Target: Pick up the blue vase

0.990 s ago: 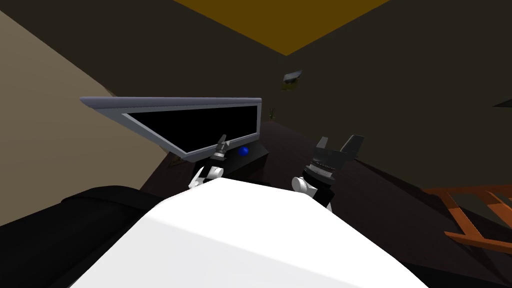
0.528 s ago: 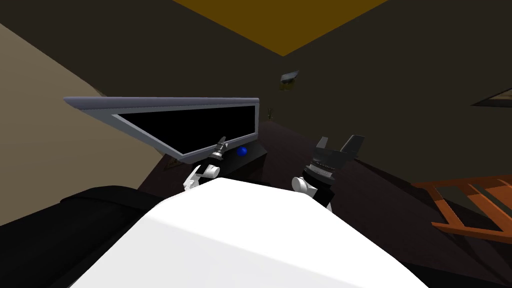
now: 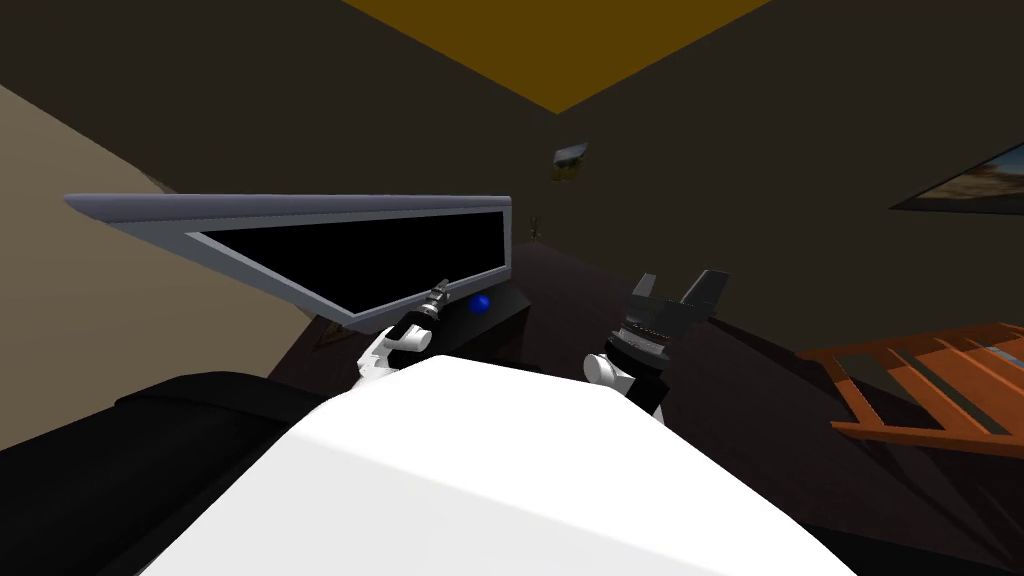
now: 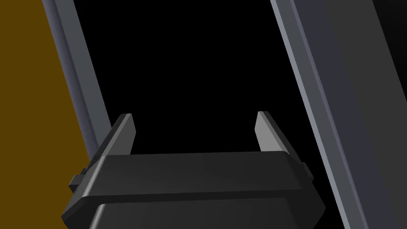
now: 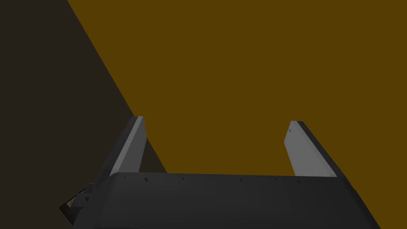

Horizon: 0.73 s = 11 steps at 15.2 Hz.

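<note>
Reach step, by my read: the blue vase point(image 3: 482, 302) sits on the dark cabinet point(image 3: 512, 318) below the grey TV frame point(image 3: 300, 206), just beside the left gripper point(image 3: 439, 290). Its fingers are spread and empty, aimed at the black area. The right gripper point(image 3: 678, 279) is spread too, off to the side. Next call: tip the left gripper onto the vase, then close.

The vase point(image 3: 483, 303) is deep blue, just under a grey frame point(image 3: 300, 208) around black. Right of the frame, an orange-brown slatted rack point(image 3: 880, 432). Above the frame the ceiling point(image 3: 550, 50) is ochre. The left claw point(image 4: 193, 117) and right claw point(image 5: 216, 119) are dark-bodied.
</note>
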Available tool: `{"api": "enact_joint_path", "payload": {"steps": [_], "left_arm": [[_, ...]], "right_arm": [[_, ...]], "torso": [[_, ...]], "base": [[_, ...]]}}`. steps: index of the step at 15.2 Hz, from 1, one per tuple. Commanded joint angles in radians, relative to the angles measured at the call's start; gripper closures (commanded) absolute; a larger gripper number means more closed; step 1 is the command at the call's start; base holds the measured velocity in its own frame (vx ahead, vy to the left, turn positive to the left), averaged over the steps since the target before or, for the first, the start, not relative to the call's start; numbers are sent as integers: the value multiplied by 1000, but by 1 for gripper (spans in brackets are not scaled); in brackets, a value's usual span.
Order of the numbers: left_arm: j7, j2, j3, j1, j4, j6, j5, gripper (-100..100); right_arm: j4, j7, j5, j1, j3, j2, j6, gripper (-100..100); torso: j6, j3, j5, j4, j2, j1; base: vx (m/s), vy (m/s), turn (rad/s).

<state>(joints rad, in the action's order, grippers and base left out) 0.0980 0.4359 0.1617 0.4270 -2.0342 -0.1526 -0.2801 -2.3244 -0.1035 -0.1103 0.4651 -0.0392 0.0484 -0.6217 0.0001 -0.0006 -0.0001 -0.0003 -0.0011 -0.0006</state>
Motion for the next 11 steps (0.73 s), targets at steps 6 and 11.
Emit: {"api": "enact_joint_path", "payload": {"steps": [6,11], "left_arm": [[8,56,44,-6,52,-144,-56,-100],[15,99,83,-20,108,-256,-108,-100]], "right_arm": [[0,0,0,0,0,0,0,0],[0,0,0,0,0,0,0,0]], "torso": [[0,0,0,0,0,0],[0,0,0,0,0,0]], "base": [[17,-15,-74],[18,-17,-102]]}}
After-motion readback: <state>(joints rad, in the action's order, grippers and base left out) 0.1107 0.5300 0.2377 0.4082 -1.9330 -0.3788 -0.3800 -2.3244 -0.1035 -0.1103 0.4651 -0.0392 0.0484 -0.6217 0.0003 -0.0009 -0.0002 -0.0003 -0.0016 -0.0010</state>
